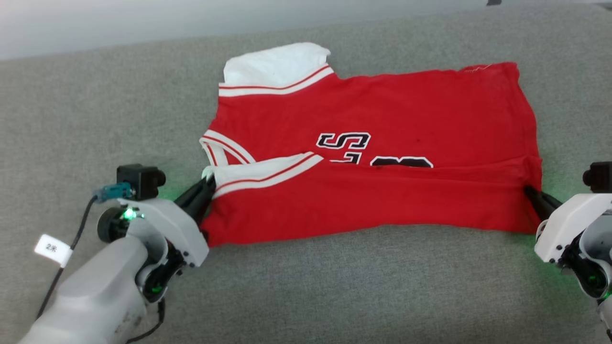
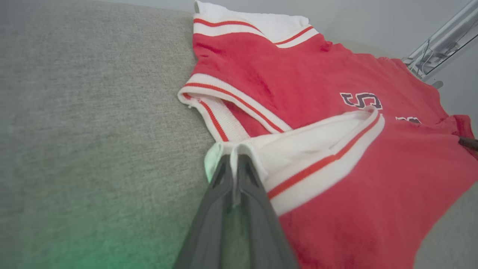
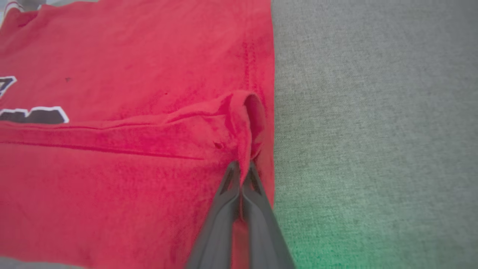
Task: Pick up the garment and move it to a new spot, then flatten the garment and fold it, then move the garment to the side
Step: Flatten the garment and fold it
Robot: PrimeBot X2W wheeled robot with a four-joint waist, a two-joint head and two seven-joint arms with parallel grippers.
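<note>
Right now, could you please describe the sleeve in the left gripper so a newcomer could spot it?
A red garment lies on grey fabric, its near edge folded over. At that fold's left end the left gripper pinches a white sleeve; unlike the far sleeve, it overlies red cloth.

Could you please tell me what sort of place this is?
Probably an indoor lab or test room, not a home: a broad grey fabric-covered surface bears the garment, a plain pale wall runs behind it, and a metal frame with cables stands nearby.
</note>
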